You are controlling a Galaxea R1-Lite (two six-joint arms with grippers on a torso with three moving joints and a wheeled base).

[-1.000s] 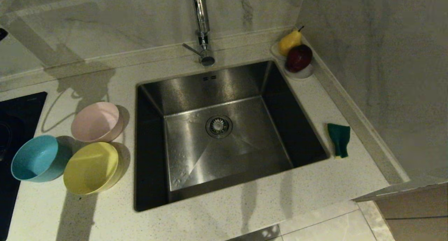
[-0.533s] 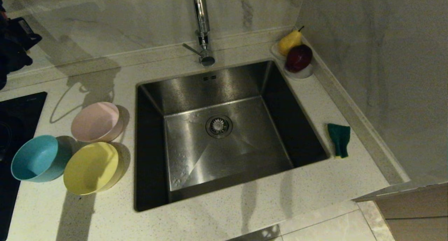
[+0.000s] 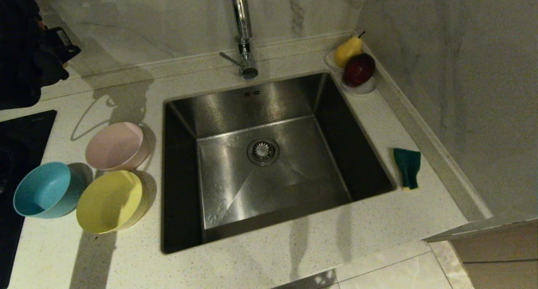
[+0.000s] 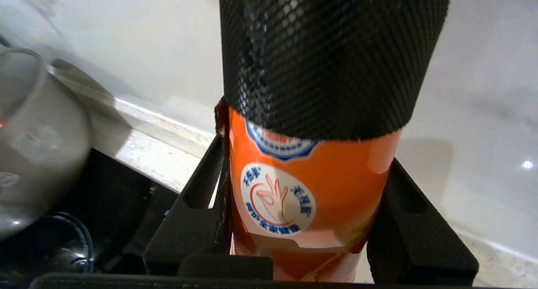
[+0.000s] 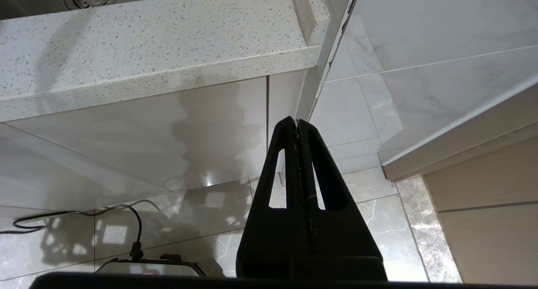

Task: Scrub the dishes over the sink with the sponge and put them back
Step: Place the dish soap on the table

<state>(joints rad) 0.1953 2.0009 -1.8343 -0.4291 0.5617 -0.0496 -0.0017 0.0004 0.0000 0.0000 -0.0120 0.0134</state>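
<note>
Three bowls stand on the counter left of the sink (image 3: 269, 188): pale pink (image 3: 115, 146), yellow (image 3: 109, 201) and light blue (image 3: 42, 190). The sponge (image 3: 407, 167) lies green face up on the counter right of the sink. My left arm (image 3: 25, 49) hangs above the far left corner of the counter, well behind the bowls. Its gripper (image 4: 300, 171) is shut on an orange labelled bottle (image 4: 311, 196) with a black mesh sleeve (image 4: 328, 58) over its upper part. My right gripper (image 5: 297, 123) is shut and empty, parked below the counter's front edge.
A chrome tap (image 3: 241, 32) rises behind the sink. A white dish (image 3: 362, 88) with a pear and a dark red apple sits in the back right corner. A black cooktop (image 3: 23, 129) lies at far left, with a grey pot (image 4: 33, 142) near the left gripper.
My left arm has come into the head view from the top left and moved right, carrying the bottle. Its shadow has slid right across the counter. The bowls and sponge have not moved.
</note>
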